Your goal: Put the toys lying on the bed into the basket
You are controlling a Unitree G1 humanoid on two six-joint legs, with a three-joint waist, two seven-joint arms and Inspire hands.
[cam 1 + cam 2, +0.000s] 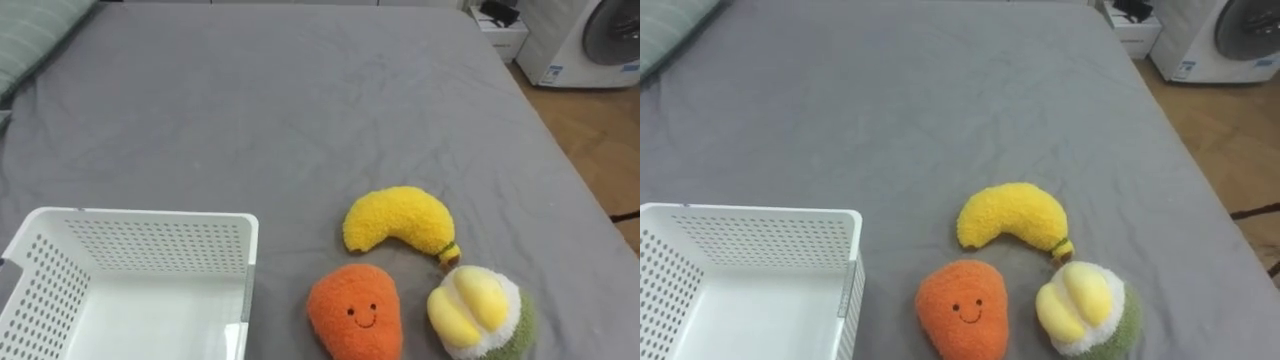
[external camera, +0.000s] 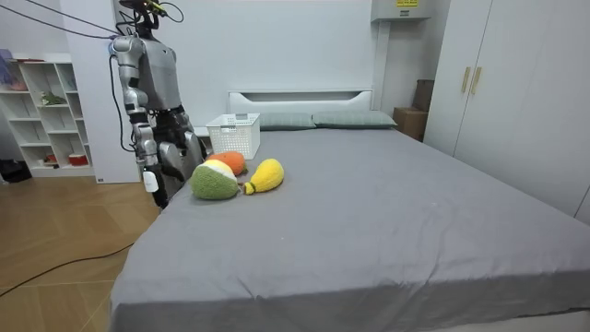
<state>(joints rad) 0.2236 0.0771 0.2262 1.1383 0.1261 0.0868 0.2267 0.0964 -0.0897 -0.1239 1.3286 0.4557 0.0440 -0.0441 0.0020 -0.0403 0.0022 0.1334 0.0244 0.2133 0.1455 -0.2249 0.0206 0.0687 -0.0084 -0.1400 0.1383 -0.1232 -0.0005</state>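
Banana [image 1: 398,220], carrot [image 1: 355,310] and green fruit [image 1: 478,312] toys lie right of a white basket [image 1: 150,245] on a grey bed [image 1: 300,100]; the right hand [image 2: 151,181] hangs low, open and empty.

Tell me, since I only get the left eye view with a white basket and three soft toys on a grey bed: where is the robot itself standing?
Observer: On the wooden floor at the side of the bed. It is close to the green plush and not far from the headboard end.
Operator: Is it reaching for a toy?
Observer: No. Its right hand hangs down at its side, apart from the toys.
Operator: What is behind it?
Observer: A white shelf unit against the wall, with a few small things on its shelves.
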